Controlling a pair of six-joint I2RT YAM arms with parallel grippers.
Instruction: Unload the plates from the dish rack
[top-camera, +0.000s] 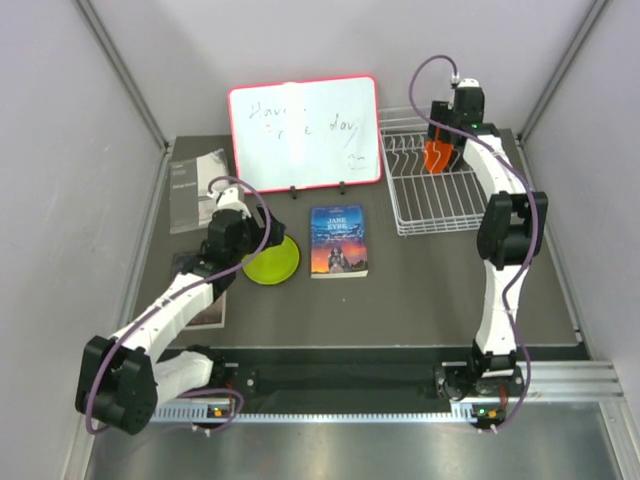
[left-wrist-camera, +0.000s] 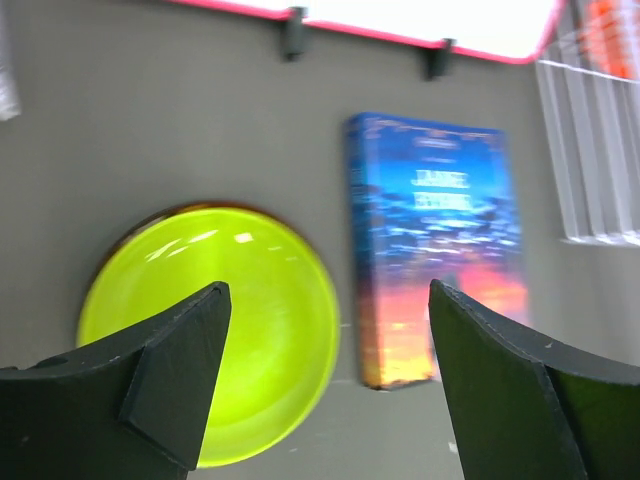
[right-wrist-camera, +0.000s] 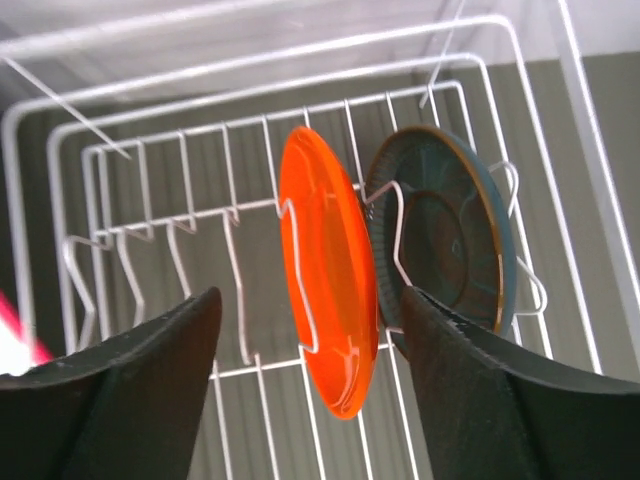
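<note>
From the overhead camera I see the white wire dish rack (top-camera: 432, 203) in the upper right of the frame, just right of the red-framed whiteboard (top-camera: 303, 133). My right gripper (right-wrist-camera: 310, 300) hangs over the rack's far end, its two dark fingers spread wide and grasping nothing. In the right wrist view the round orange plate (right-wrist-camera: 325, 290) stands on edge between the tines at the centre of the frame, framed by those fingers. I see no contact with it, and I cannot tell whether the fingertips are level with its rim. Just to its right, in the next slot, the round dark teal plate (right-wrist-camera: 450, 240) also stands upright, its face turned toward the orange one. The slots to the left of the orange plate hold only wire.

The round lime green plate (left-wrist-camera: 210, 320) lies flat on the dark grey table (top-camera: 420, 290), left of centre in the overhead frame and just beside the paperback book with a blue and sunset cover (top-camera: 338, 240). A thin dark rim shows along the plate's upper edge in the left wrist view; I cannot tell what it belongs to. My left gripper (left-wrist-camera: 325, 295) hovers above the plate, released, fingers apart and empty.
</note>
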